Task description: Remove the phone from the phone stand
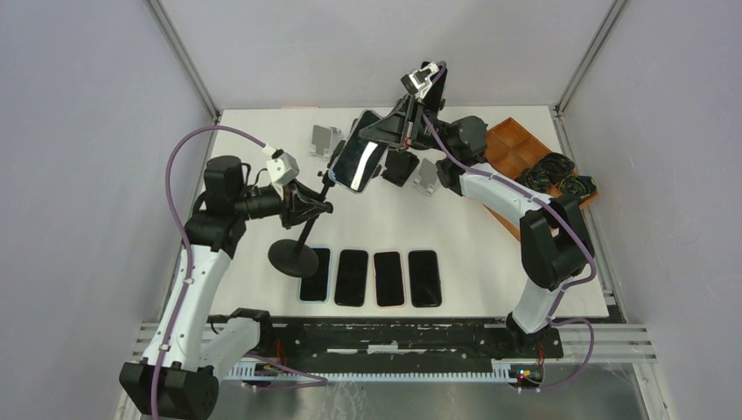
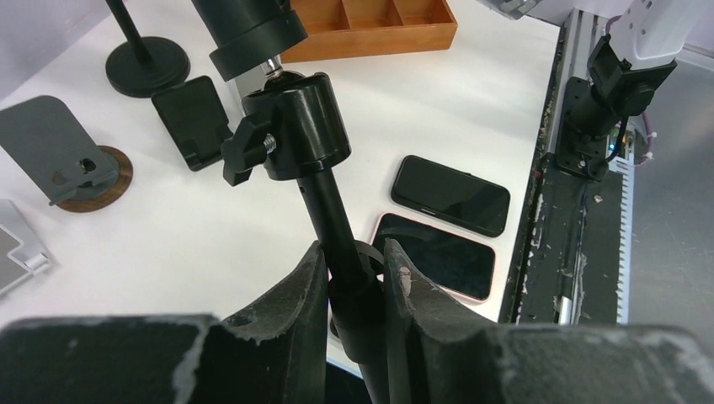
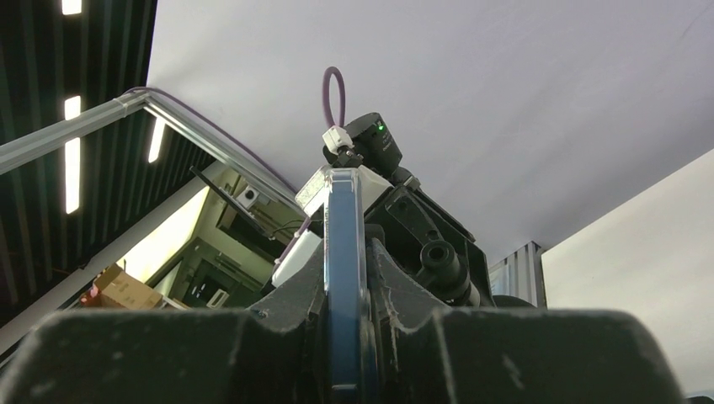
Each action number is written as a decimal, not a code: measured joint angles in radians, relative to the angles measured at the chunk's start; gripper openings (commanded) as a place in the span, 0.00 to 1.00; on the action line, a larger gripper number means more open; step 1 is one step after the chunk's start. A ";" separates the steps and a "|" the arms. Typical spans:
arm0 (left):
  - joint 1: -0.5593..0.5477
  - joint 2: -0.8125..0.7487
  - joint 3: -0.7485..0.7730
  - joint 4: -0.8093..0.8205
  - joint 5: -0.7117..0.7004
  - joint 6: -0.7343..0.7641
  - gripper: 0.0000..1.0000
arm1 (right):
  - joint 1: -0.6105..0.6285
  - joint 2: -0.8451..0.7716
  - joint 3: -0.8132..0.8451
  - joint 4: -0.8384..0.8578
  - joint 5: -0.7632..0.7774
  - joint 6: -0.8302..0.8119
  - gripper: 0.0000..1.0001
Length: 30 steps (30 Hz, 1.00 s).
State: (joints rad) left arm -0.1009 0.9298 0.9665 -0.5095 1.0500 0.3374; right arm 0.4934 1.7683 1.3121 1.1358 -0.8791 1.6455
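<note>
A black phone stand (image 1: 293, 255) with a round base and a thin pole is held tilted left of centre over the table. A dark phone with a blue edge (image 1: 357, 162) sits tilted at the pole's top. My left gripper (image 1: 319, 208) is shut on the pole (image 2: 337, 227), just below the black ball-joint clamp (image 2: 290, 130). My right gripper (image 1: 385, 133) is shut on the phone's upper edge. In the right wrist view the phone (image 3: 345, 278) shows edge-on between the fingers.
Several phones (image 1: 376, 277) lie in a row near the front edge, one beside the stand's base. Other small stands (image 1: 325, 140) and a second pole stand (image 2: 145, 61) are at the back. A wooden tray (image 1: 518, 150) with cables lies at the right.
</note>
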 measured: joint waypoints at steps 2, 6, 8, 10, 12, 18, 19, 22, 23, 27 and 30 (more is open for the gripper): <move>-0.002 -0.002 -0.002 0.011 0.000 0.006 0.02 | -0.005 0.000 0.000 0.008 -0.001 0.012 0.00; -0.003 -0.009 -0.005 0.023 0.000 0.021 0.02 | -0.008 0.000 0.000 0.025 0.000 0.033 0.00; -0.003 -0.017 -0.006 0.026 0.000 0.033 0.02 | -0.011 0.000 0.000 0.034 -0.001 0.042 0.00; -0.003 -0.024 -0.006 0.029 -0.001 0.045 0.02 | -0.015 0.000 -0.002 0.046 -0.001 0.052 0.00; -0.004 -0.031 -0.009 0.032 -0.001 0.053 0.02 | -0.018 0.000 -0.002 0.054 -0.002 0.060 0.00; -0.006 -0.042 -0.013 0.035 -0.002 0.086 0.02 | -0.032 0.000 -0.010 0.079 -0.015 0.073 0.00; -0.006 -0.042 -0.013 0.035 -0.002 0.095 0.02 | -0.037 0.000 -0.010 0.082 -0.018 0.078 0.00; -0.008 -0.043 -0.013 0.034 -0.001 0.126 0.02 | -0.052 0.000 -0.010 0.085 -0.032 0.091 0.00; -0.008 -0.044 -0.013 0.035 -0.001 0.138 0.02 | -0.057 0.002 -0.009 0.086 -0.035 0.094 0.00; -0.008 -0.050 -0.013 0.031 -0.003 0.166 0.02 | -0.063 0.006 0.002 0.070 -0.039 0.088 0.00; -0.008 -0.048 -0.013 0.026 -0.003 0.163 0.05 | -0.055 0.006 0.002 0.066 -0.038 0.077 0.00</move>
State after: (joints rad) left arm -0.1089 0.8822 0.9531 -0.4835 1.0466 0.5007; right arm 0.4381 1.7748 1.3144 1.2022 -0.9173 1.7229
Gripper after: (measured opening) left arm 0.317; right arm 0.210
